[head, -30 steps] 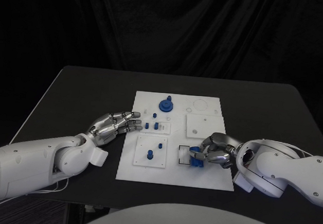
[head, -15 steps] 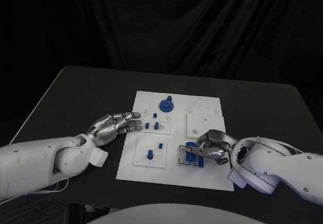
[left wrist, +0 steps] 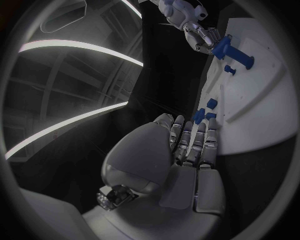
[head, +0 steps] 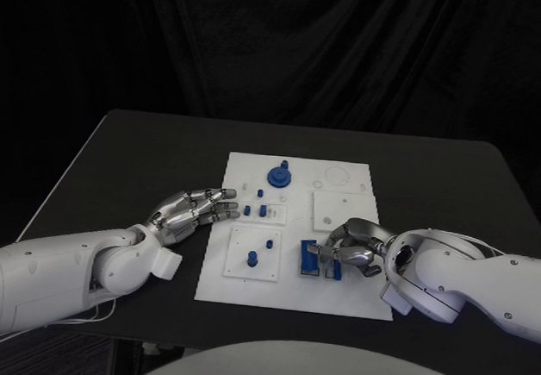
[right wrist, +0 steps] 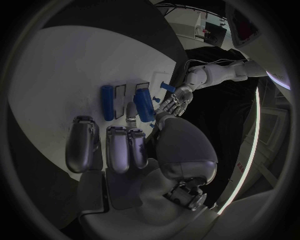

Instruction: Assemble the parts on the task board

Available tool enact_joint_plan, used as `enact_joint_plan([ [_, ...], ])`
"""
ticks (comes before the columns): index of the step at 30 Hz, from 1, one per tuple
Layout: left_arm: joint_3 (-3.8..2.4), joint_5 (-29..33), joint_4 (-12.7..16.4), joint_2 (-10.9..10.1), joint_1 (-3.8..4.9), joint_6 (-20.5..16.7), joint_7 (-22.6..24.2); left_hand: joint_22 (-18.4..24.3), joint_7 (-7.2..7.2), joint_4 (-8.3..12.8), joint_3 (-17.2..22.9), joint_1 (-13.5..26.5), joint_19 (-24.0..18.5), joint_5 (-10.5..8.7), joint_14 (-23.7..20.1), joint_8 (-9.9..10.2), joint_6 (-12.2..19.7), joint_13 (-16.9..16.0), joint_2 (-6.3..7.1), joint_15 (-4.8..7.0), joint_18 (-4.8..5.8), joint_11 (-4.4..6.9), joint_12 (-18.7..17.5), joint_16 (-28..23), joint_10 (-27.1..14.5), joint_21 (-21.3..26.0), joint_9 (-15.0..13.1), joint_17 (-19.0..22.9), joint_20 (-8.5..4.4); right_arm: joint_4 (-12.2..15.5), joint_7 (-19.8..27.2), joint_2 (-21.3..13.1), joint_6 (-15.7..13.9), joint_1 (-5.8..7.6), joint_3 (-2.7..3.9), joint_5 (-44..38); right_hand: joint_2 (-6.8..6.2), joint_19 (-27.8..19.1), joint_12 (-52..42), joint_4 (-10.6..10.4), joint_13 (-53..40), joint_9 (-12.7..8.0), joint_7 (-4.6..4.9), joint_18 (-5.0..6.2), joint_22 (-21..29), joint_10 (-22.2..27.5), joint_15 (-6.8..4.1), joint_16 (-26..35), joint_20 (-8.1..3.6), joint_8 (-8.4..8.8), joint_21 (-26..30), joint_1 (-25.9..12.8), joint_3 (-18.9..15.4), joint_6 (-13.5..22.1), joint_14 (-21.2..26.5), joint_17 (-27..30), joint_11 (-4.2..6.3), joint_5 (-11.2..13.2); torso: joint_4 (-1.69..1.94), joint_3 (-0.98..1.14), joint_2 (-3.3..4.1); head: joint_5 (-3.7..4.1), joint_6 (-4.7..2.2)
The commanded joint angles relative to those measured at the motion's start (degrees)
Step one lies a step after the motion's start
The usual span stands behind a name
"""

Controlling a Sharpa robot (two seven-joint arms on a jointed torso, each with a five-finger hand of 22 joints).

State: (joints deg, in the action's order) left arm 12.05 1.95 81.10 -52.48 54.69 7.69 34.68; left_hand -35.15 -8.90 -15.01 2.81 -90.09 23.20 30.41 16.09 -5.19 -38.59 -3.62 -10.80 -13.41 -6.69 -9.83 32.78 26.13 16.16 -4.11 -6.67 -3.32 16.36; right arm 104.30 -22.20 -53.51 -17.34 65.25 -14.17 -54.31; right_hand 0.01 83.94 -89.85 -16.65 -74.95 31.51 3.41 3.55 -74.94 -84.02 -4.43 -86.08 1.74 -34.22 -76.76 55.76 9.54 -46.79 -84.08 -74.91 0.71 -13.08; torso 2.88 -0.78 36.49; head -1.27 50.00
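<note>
The white task board (head: 338,292) lies mid-table. My right hand (head: 356,250) reaches over its front right part. Two blue bars lie side by side there, one (head: 307,258) free and one (head: 329,262) at the fingertips. In the right wrist view the nearer blue bar (right wrist: 143,104) sits between the thumb and a finger, pinched; the other bar (right wrist: 107,102) lies apart. My left hand (head: 195,208) rests at the board's left edge, fingers spread, holding nothing. A blue knob (head: 279,174) stands at the board's far end.
Small blue pieces (head: 258,210) lie near my left fingertips and two blue pegs (head: 251,259) stand in a front left plate. The left wrist view shows the board (left wrist: 262,100) beyond my left hand (left wrist: 187,145), and my right hand (left wrist: 199,35) far off.
My right hand has shifted slightly to the left with its blue bar, and two bars now lie side by side in the outlined slot. The left hand has not moved.
</note>
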Motion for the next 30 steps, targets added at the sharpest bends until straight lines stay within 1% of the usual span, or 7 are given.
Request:
enact_joint_plan([
  [1, 0.02, 0.2, 0.0, 0.2, -0.18, 0.6, 0.1, 0.1, -0.34, -0.1, 0.3, -0.3, 0.3, 0.37, -0.4, -0.4, 0.1, 0.0, -0.43, 0.13, -0.43, -0.51, 0.2, 0.0, 0.0, 0.0, 0.1, 0.0, 0.14, 0.1, -1.7, 0.0, 2.0, 0.01, 0.01, 0.1, 0.14, 1.2, -0.2, 0.0, -15.1, 0.0, 0.22, -0.38, -10.9, -6.0, 0.2, 0.3, 0.29, 0.16, 0.2, -0.6, -0.5, -0.2, -4.2, -6.2, -0.19, 0.1, -0.03, 0.01, 0.04, -0.01, 0.0],
  [12, 0.02, 0.2, 0.0, 0.2, -0.23, 0.6, 0.2, 0.1, -0.35, -0.1, 0.5, -0.4, 0.3, 0.4, -0.4, -0.4, 0.1, 0.0, -0.42, 0.13, -0.43, -0.52, 0.2, 0.0, 0.0, 0.0, 0.1, 0.0, 0.14, 0.1, -1.1, -0.3, 1.5, 0.0, 0.01, 0.0, 0.44, 1.1, -0.2, -0.1, -15.1, 0.0, 0.11, -0.31, -10.8, -6.0, 0.13, 0.4, 0.25, -0.07, 0.5, -1.5, -1.2, -0.5, -4.2, -6.1, -0.1, 0.4, -0.06, 0.02, -0.06, -0.17, 0.0],
  [18, 0.02, 0.2, 0.0, 0.0, -0.24, 0.4, 0.4, 0.2, -0.34, 0.0, 0.6, -0.4, 0.3, 0.46, -0.4, -0.4, 0.1, 0.0, -0.39, 0.14, -0.44, -0.51, 0.2, 0.1, 0.0, 0.0, 0.1, 0.0, 0.14, 1.0, 4.6, -1.7, -5.1, 0.01, 0.01, -5.2, -0.07, 1.1, -0.2, 0.7, -15.1, 0.1, 0.04, -0.32, -10.8, -6.0, 0.06, 0.3, 0.2, -0.21, 0.5, 0.1, -1.4, -0.4, -4.3, -6.3, -0.04, 0.3, -0.01, 0.02, -0.02, -0.44, 0.0],
  [21, 0.02, 0.2, 0.1, -0.1, -0.25, 0.4, 0.4, 0.2, -0.33, 0.0, 0.7, -0.4, 0.3, 0.49, -0.4, -0.4, 0.1, 0.0, -0.39, 0.14, -0.44, -0.51, 0.2, 0.1, 0.0, 0.0, 0.1, 0.0, 0.14, 1.9, 8.1, -3.0, -9.8, 0.01, 0.01, -11.4, -1.83, 0.8, -0.2, 3.8, -15.1, 0.3, 0.15, -0.23, -10.7, -6.0, 0.06, 0.2, 0.15, -0.31, 0.9, 5.8, -0.9, 0.6, -4.3, -6.4, -0.08, -1.0, 0.01, 0.01, -0.02, -0.56, 0.0],
  [24, 0.02, 0.2, 0.1, -0.2, -0.25, 0.3, 0.5, 0.2, -0.33, 0.0, 0.8, -0.4, 0.4, 0.54, -0.3, -0.4, 0.1, 0.0, -0.36, 0.15, -0.45, -0.49, 0.2, 0.2, 0.0, 0.0, 0.1, -0.1, 0.13, 3.2, 10.9, -4.4, -14.1, 0.02, 0.0, -18.4, -2.77, 0.7, -0.2, 4.7, -15.1, 0.3, 0.5, -0.21, -10.6, -6.0, 0.31, 0.4, 0.34, -0.34, 1.1, 8.7, -1.2, 1.8, -4.2, -6.1, -0.38, -1.4, 0.01, 0.0, -0.01, -0.66, 0.0],
  [27, 0.02, 0.2, 0.1, -0.3, -0.26, 0.2, 0.6, 0.2, -0.31, 0.1, 0.9, -0.4, 0.4, 0.61, -0.3, -0.4, 0.1, -0.1, -0.32, 0.15, -0.46, -0.52, 0.2, 0.2, 0.1, 0.0, 0.1, -0.1, 0.13, 4.2, 12.0, -5.5, -15.9, 0.01, -0.01, -23.8, -3.6, 0.3, -0.2, 5.0, -15.1, 0.3, 0.91, -0.06, -10.4, -6.0, 0.63, 0.8, 0.61, -0.37, 1.9, 10.6, -1.6, 3.1, -3.9, -5.2, -0.73, -0.9, 0.0, -0.01, 0.0, -0.68, 0.0],
  [30, 0.02, 0.2, 0.1, -0.2, -0.28, 0.2, 0.6, 0.2, -0.32, 0.1, 1.1, -0.5, 0.4, 0.74, -0.3, -0.5, 0.1, -0.1, -0.26, 0.17, -0.47, -0.52, 0.2, 0.2, 0.1, 0.0, 0.1, -0.1, 0.13, 4.9, 11.9, -6.2, -15.8, -0.13, -0.02, -28.0, -4.47, -1.1, 0.4, 5.7, -13.7, 0.1, 2.04, 0.51, -9.6, -4.8, 1.23, 2.1, 1.14, 0.35, 4.8, 13.6, -2.0, 8.4, -3.1, -2.8, -1.32, 0.2, 0.03, 0.0, -0.02, -0.62, 0.0],
])
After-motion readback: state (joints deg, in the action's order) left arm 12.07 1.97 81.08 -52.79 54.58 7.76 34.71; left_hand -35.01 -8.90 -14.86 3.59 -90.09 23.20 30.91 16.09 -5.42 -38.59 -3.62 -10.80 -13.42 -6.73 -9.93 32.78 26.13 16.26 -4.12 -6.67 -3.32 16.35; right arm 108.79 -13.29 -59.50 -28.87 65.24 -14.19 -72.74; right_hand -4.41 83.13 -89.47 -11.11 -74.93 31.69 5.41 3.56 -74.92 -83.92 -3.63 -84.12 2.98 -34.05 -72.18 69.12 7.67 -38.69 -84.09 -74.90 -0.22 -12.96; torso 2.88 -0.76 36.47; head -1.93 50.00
